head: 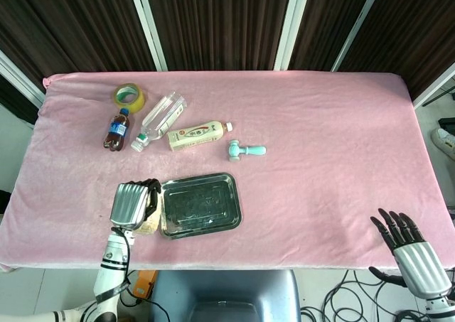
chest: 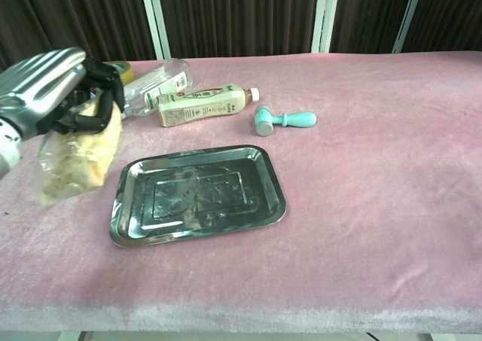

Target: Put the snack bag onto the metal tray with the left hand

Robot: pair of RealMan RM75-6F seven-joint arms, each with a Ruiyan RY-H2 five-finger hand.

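the left robot hand [chest: 56, 89] grips the snack bag [chest: 74, 160] by its top, fingers curled around the crumpled upper end, and holds it off the desk [head: 334, 144]. the bag hangs below the palm, clear plastic with pale yellowish contents, just beside the left edge of the tray [chest: 197, 193] and not on it. in the head view the left robot hand [head: 134, 202] covers most of the bag [head: 146, 227], with only a bit of it showing under the fingers at the tray's [head: 199, 205] left rim.

the tray lies flat near the front of the pink desk, with nothing on it.

the right robot hand [head: 409, 245] shows only in the head view, at the lower right off the desk's front edge, fingers spread and holding nothing.

behind the tray, a cream bottle [chest: 203, 104] lies on its side, and a teal toy hammer lies to its right, near it but apart. a clear bottle [chest: 154, 85] lies tilted left of the cream bottle, close against it. in the head view a cola bottle [head: 116, 130] lies further left, with a tape roll [head: 129, 96] just behind it. in the chest view the left hand hides most of those two.
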